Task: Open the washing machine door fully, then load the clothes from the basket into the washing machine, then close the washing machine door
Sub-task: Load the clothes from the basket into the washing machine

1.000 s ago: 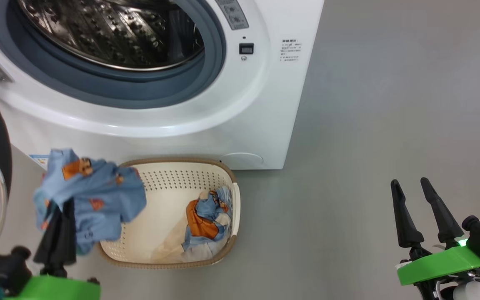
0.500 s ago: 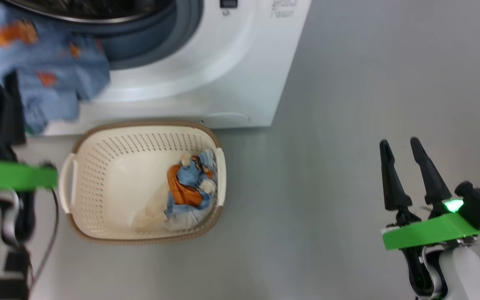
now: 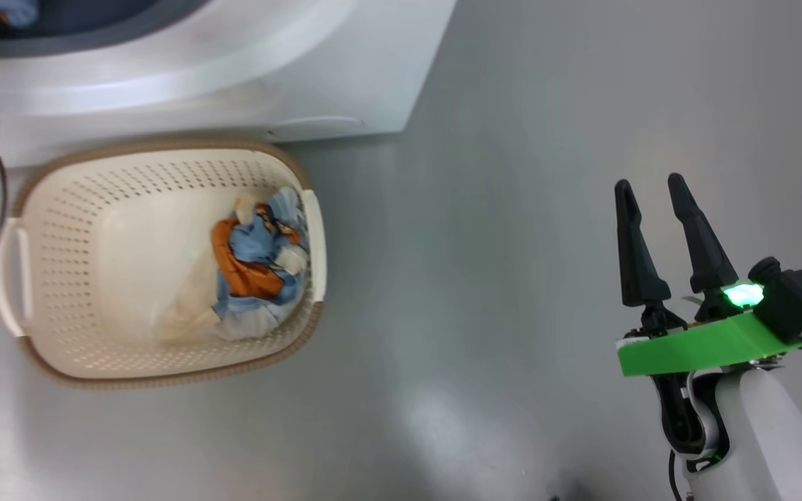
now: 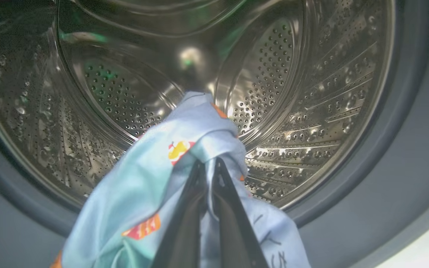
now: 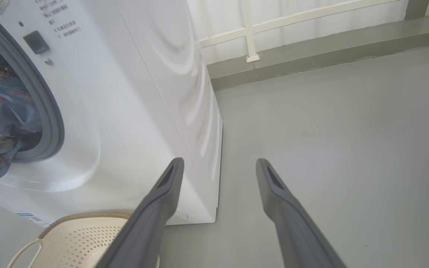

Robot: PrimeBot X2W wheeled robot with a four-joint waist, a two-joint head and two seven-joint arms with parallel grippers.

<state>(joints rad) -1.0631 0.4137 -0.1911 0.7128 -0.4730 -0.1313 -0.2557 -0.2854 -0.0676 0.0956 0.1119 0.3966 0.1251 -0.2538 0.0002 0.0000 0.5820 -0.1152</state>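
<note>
A smooth grey floor [image 3: 512, 243] spreads out, faintly glossy. In the right wrist view a raised grey kerb [image 5: 311, 56] borders it, with a white railing [image 5: 250, 35] standing on top.

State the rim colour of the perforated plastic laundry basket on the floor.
Brown, woven-look rim on the cream-white basket; head view shows it best.

The cloth [image 4: 143, 193] around the dark left pincer [image 4: 207, 165] is pale blue with orange prints; the drum [image 4: 311, 93] beyond is silvery, hole-dotted.
</note>
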